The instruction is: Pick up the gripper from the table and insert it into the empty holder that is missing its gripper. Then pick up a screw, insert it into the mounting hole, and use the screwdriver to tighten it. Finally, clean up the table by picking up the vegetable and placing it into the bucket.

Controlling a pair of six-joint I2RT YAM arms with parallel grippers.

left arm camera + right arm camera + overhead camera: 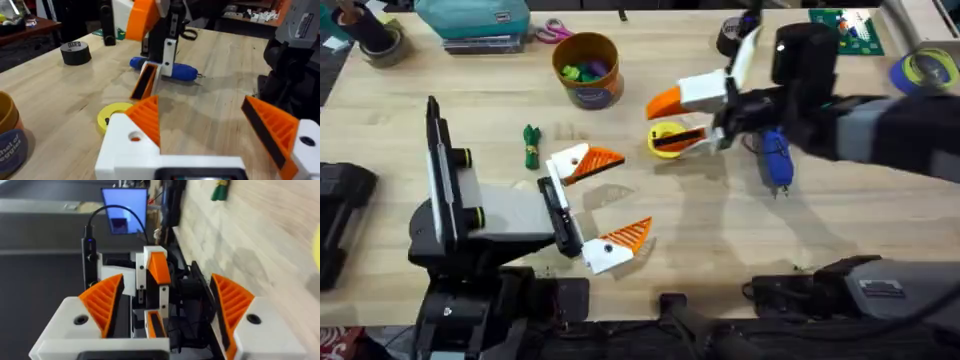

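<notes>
L gripper (628, 196): fingers wide apart, holding nothing; low over table (470, 80) centre-front, white mounts w/ orange ribbed pads on both.
R gripper (660, 123): reaches in from the right, fingers apart, nothing clamped; tips point toward L side, above table mid.
Orange wedge (145, 82): dark-edged, at R gripper's lower finger tip, tilted down toward table; can't tell if seated in the mount or just against it.
Holder: every white finger mount in view carries orange, can't tell which one it is.
Yellow disc (665, 141): flat on table, just under/beside R lower finger; contact unclear.
Screwdriver (776, 160): blue, lying on table under R arm's wrist, behind the R gripper, tip toward front edge; not held.
Vegetable (531, 146): green, on table left of L gripper's far finger, apart from it, well short of bucket.
Bucket (588, 70): upright at table rear-centre, coloured bits inside.
Black tape roll (75, 52): flat on table, far side.
</notes>
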